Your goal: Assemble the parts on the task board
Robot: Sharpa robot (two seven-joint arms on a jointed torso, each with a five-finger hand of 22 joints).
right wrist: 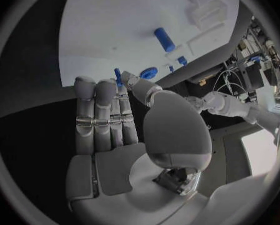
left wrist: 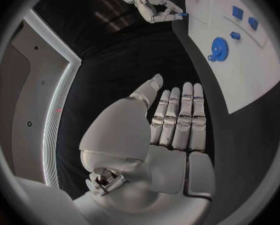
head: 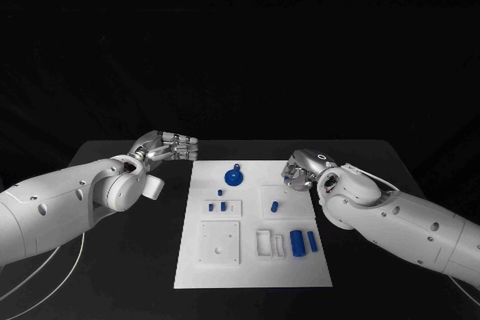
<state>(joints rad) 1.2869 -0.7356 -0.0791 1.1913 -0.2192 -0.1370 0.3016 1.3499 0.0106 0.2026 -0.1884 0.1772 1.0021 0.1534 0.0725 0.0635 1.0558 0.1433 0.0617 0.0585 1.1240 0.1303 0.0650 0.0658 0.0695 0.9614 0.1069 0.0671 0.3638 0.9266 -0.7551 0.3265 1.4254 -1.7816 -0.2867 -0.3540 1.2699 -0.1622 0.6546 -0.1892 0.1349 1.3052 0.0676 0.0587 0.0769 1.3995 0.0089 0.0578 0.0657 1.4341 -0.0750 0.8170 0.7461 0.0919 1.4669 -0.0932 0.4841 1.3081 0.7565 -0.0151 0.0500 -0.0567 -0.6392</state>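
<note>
The white task board (head: 250, 264) lies mid-table. On it are a blue gear (head: 234, 177), several small blue pegs (head: 219, 207) and two blue cylinders (head: 303, 242). My right hand (head: 300, 173) hovers over the board's far right edge and pinches a thin blue peg (right wrist: 118, 77) between thumb and fingertips; the gear (right wrist: 148, 73) lies to its left. My left hand (head: 170, 148) hangs above the black table beside the board's far left corner, fingers (left wrist: 180, 117) straight and together, thumb apart, holding nothing. From there the gear (left wrist: 219, 48) and the right hand (left wrist: 157, 9) show.
A raised white square plate (head: 220, 241) and a white frame (head: 268, 242) sit on the board's near half. Bare black table (head: 130, 264) flanks the board on both sides. A thin cable (head: 62, 261) trails under my left arm.
</note>
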